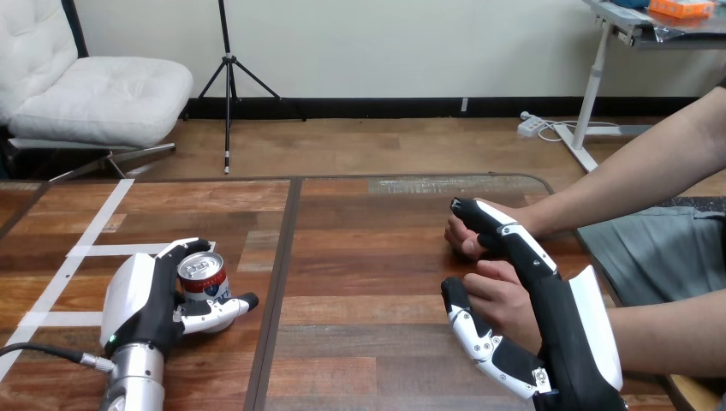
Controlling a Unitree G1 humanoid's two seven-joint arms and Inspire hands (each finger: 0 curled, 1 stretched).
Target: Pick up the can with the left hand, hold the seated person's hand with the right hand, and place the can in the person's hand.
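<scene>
Nearest the camera, the right robot hand (548, 317) rose from the lower right edge of the head view and lay over the right part of the desk (368, 248). It was released: its fingers (505, 231) stretched long and nearly straight away from the camera, and its thumb (469, 321) stood spread to the left. One of the person's hands (507, 295) lay in the gap between that thumb and those fingers, touching or almost touching them. Nothing was curled round it. The person's other hand (467, 241) was a loose fist farther up the desk, just under the tips of the same fingers. Both of the person's forearms came in from the right side.

At the lower left, the silver forearm (135, 381) ended in the left robot hand (141, 300), which was grasping the can (203, 276). Its fingers curved round the far side and its thumb (218, 314) crossed in front of the near side. The can stood upright on the left part of the desk, its long axis vertical. Its silver top pointed up and its red and blue side faced the camera. The thumb hid its base, so I could not tell whether it rested on the wood. White tape lines (94, 231) ran across the desk just left of this robot hand. The can and the person's hands were well apart.
</scene>
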